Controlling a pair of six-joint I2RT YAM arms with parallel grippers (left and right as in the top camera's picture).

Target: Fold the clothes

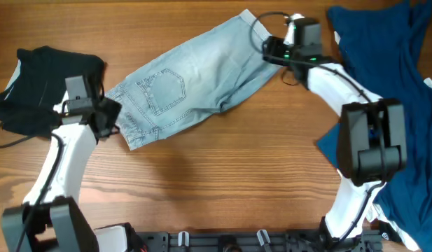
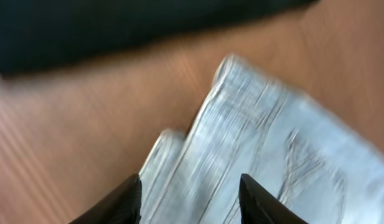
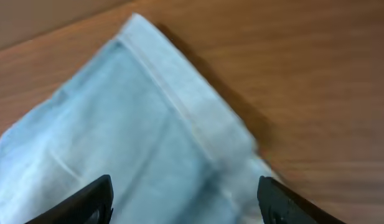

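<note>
Light-blue denim shorts (image 1: 194,80) lie folded lengthwise and slanted across the wooden table, waistband at the lower left, hems at the upper right. My left gripper (image 1: 107,115) is open at the waistband corner; in the left wrist view its fingers (image 2: 190,202) straddle the waistband (image 2: 254,143). My right gripper (image 1: 269,50) is open over the hem end; in the right wrist view its fingers (image 3: 185,202) span the hemmed leg (image 3: 148,137). A black garment (image 1: 44,84) lies at the far left. A navy garment (image 1: 398,77) lies at the right.
The wooden table (image 1: 223,182) is bare in front of the shorts. The arms' base rail (image 1: 237,241) runs along the front edge. The black garment's edge (image 2: 117,25) shows at the top of the left wrist view.
</note>
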